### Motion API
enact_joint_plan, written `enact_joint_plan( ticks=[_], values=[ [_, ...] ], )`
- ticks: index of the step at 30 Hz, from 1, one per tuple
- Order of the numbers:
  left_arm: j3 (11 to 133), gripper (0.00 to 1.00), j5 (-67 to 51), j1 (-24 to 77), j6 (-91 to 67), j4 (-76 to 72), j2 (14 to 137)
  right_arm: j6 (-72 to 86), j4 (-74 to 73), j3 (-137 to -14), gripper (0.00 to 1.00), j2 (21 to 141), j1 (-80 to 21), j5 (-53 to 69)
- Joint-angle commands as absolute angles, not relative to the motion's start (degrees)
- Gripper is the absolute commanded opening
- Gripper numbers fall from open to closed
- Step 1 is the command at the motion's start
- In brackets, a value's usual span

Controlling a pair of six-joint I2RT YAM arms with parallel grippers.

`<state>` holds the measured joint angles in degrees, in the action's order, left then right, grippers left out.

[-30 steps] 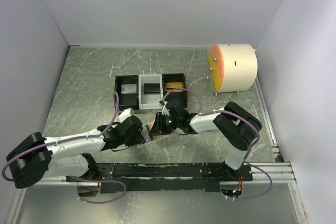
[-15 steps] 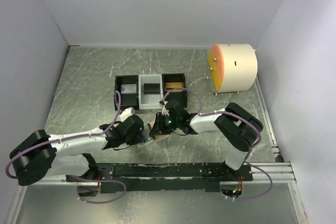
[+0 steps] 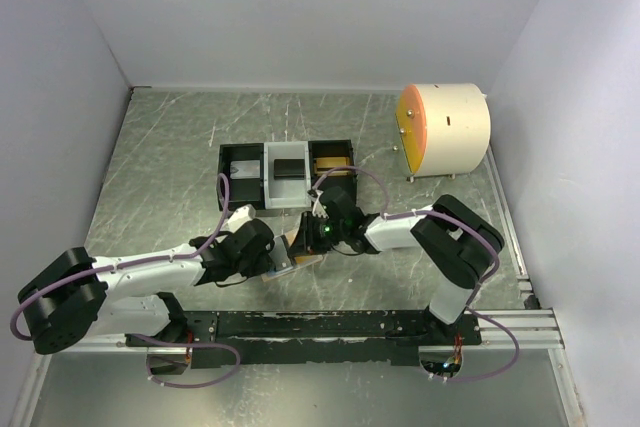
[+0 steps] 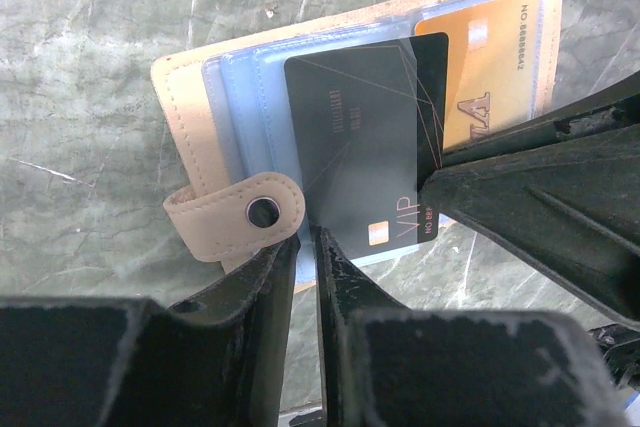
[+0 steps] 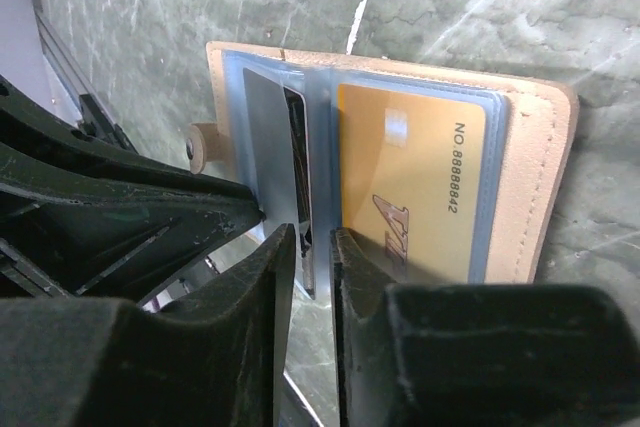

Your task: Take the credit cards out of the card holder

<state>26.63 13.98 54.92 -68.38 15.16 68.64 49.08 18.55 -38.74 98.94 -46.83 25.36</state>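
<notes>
Black card (image 4: 360, 137) partly out of card holder (image 4: 190, 97) (lying open)

The left hand (image 4: 307, 239) slides in and squeezes tighter on the card holder (image 4: 190, 97); the right hand (image 5: 312, 237), pinching the dark card (image 4: 360, 137), shifts slightly.

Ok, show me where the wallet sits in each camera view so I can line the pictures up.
Top camera: the wallet is small, mid-table, just on the near side of the tray.
Left wrist: upper centre, lying open, snap strap at its lower left.
Right wrist: upper centre to right, tan border at the far right.
Shared landmark: the gold card in its slot, on the right in both wrist views; too small to make out from above.
</notes>
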Motion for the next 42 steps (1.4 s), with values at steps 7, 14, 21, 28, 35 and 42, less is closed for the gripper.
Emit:
enact_joint_plan(
  ticks=[7, 14, 21, 28, 35, 42],
  values=[
    [25.6, 0.26, 13.7, 55.4, -67.9, 19.5, 71.1, 49.1, 19.6, -38.4, 0.16, 98.8, -46.3, 30.3],
    [25.9, 0.25, 13.9, 55.5, -68.1, 20.2, 71.1, 48.4, 18.1, -37.8, 0.06, 96.8, -46.2, 27.7],
    [25.0, 0.24, 14.6, 55.5, -68.6, 21.3, 69.2, 46.3, 14.2, -37.5, 0.04, 94.0, -44.5, 25.8],
    [25.0, 0.25, 14.9, 55.5, -68.6, 22.1, 68.0, 46.4, 15.4, -36.5, 0.04, 94.3, -43.1, 28.1],
    [28.5, 0.32, 15.8, 56.2, -68.3, 23.7, 66.0, 48.2, 18.3, -35.8, 0.06, 96.1, -43.1, 29.1],
    [31.7, 0.40, 13.8, 56.5, -63.7, 18.0, 60.5, 48.5, 18.4, -35.7, 0.07, 96.6, -43.1, 28.7]
  ],
)
